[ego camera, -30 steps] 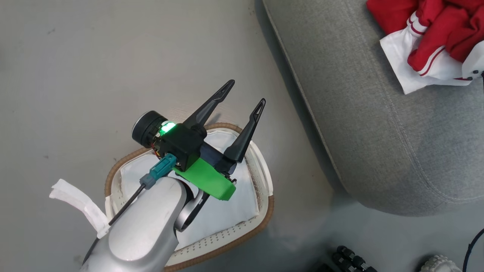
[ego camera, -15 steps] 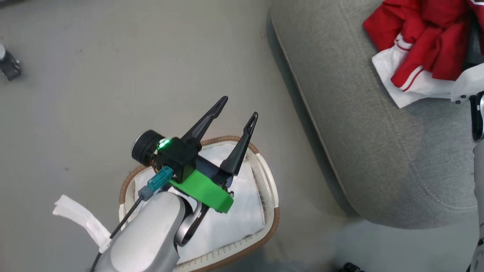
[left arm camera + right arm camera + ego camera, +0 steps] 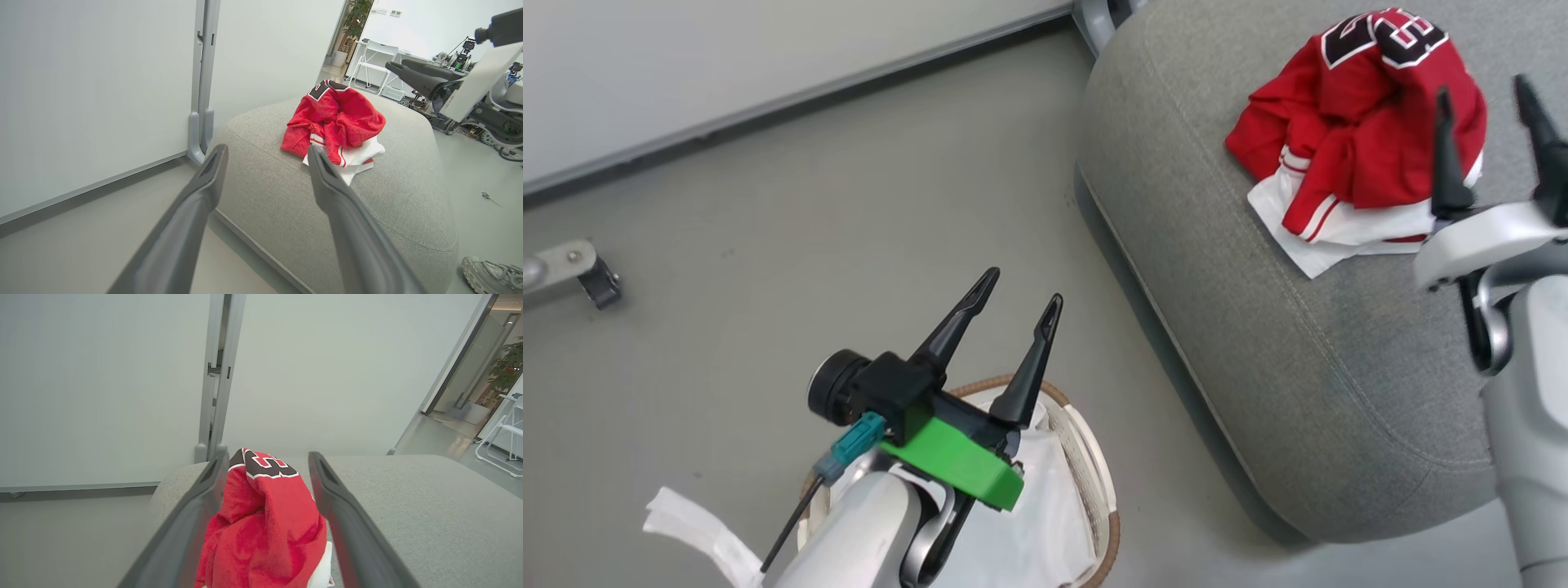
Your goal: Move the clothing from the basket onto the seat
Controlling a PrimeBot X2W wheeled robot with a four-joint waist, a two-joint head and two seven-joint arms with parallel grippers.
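Right wrist view puts the right hand (image 3: 266,454) spread wide, its fingers (image 3: 192,522) standing either side of the clothing (image 3: 265,522) and gripping nothing. That red heap (black "23" uppermost) lies bunched on the seat (image 3: 1258,343), well in from the edge nearest the basket (image 3: 1094,482). Above the basket hangs the left hand (image 3: 1023,287), also wide and empty. What shows of the white lining (image 3: 1045,523) is bare. The risk, as I judge it, is a finger catching a loose fold on withdrawal, which could lift a garment off the cushion or drag the heap towards its rounded edge.

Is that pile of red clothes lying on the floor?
No, the red clothes sit bunched on top of the grey seat, not on the floor.
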